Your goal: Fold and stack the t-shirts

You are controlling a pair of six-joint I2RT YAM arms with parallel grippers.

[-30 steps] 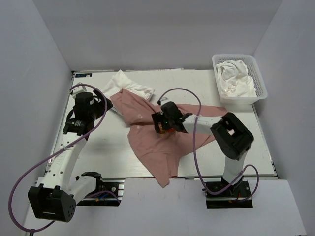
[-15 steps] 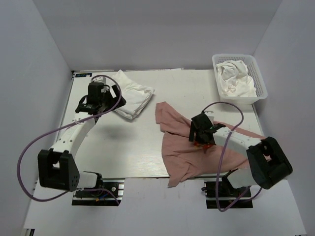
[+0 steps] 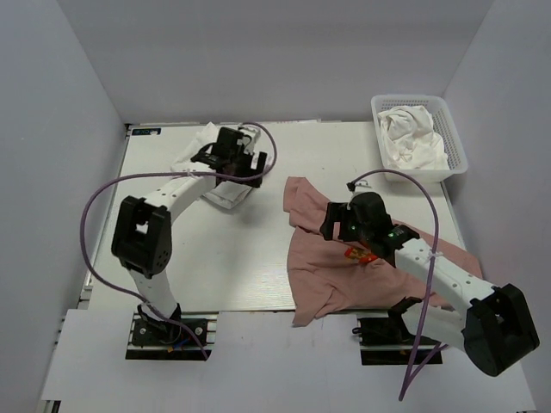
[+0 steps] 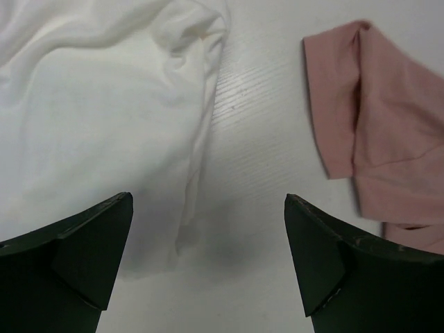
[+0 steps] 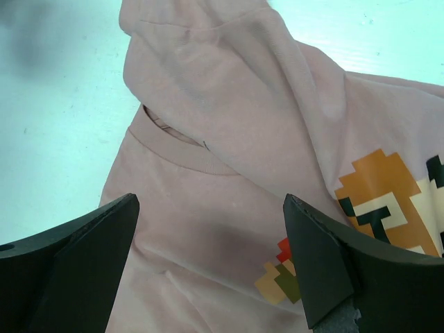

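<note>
The dusty-pink t-shirt lies crumpled at the table's right front, part hanging over the near edge. Its collar and pixel print show in the right wrist view. My right gripper hovers open over it, near the collar, holding nothing. A folded white t-shirt lies at the back left. My left gripper is open and empty above its right edge. The left wrist view shows the white cloth on the left and a pink sleeve on the right.
A white plastic basket at the back right holds crumpled white shirts. Grey walls close in the table on three sides. Purple cables loop from both arms. Bare tabletop lies between the two shirts.
The pink shirt was dragged right, off the white one, and released at the right front. My left arm swung from the left side over to the white shirt's right edge.
</note>
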